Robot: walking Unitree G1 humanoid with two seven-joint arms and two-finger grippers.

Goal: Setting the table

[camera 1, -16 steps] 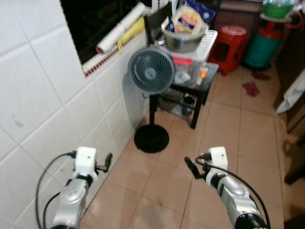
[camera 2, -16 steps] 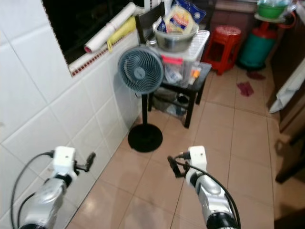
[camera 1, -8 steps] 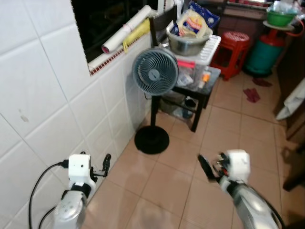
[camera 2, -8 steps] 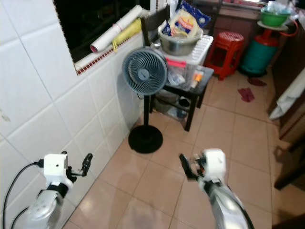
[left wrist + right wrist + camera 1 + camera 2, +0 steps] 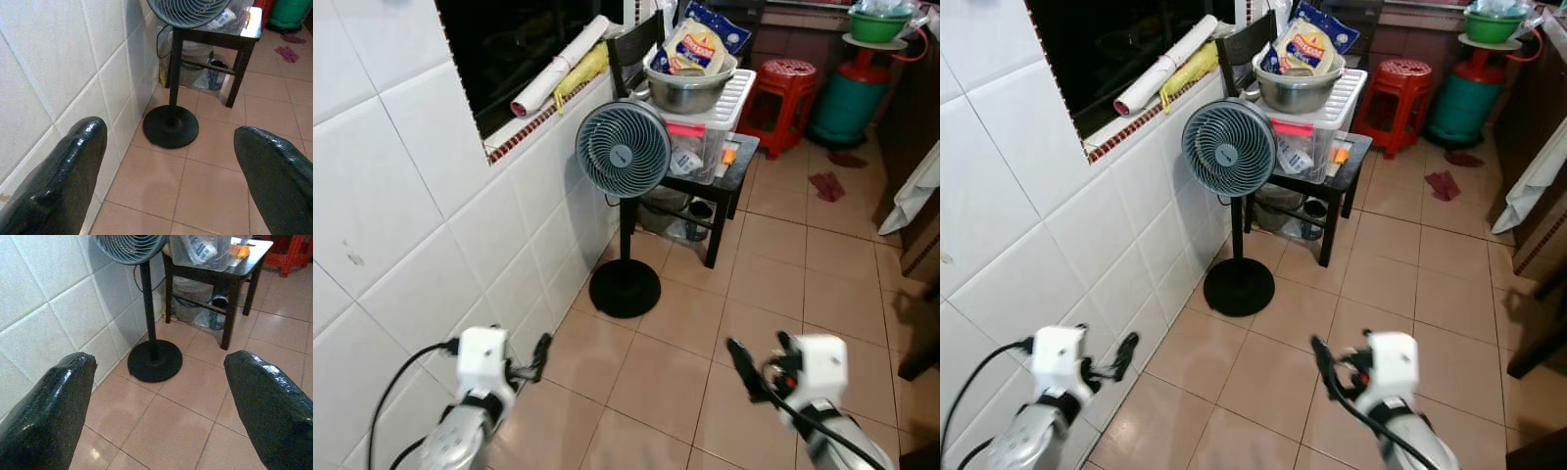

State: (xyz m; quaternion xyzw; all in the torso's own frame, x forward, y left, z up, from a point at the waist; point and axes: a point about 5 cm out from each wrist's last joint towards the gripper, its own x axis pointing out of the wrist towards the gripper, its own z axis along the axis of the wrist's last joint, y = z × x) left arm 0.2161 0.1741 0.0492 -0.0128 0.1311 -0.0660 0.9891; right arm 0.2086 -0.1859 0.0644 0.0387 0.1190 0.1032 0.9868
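Observation:
No tableware lies within reach. My left gripper (image 5: 539, 356) is held low beside the white tiled wall (image 5: 411, 215), open, with nothing between its fingers (image 5: 73, 181). My right gripper (image 5: 749, 360) hangs over the tan floor tiles, also open and empty, its fingers (image 5: 274, 411) spread wide. Ahead stands a small black chair (image 5: 736, 163) carrying a clear plastic box (image 5: 700, 147) and, on top, a metal bowl (image 5: 690, 86) with snack bags (image 5: 697, 44) in it.
A grey pedestal fan (image 5: 624, 149) on a round black base (image 5: 625, 288) stands between me and the chair, close to the wall. Behind are a red stool (image 5: 788, 86) and a green gas cylinder (image 5: 847, 96). Dark furniture with a white cloth (image 5: 915, 191) lines the right.
The whole picture has swayed and shifted slightly, so the camera has moved. Both arms stay held out low in front, grippers open and empty throughout.

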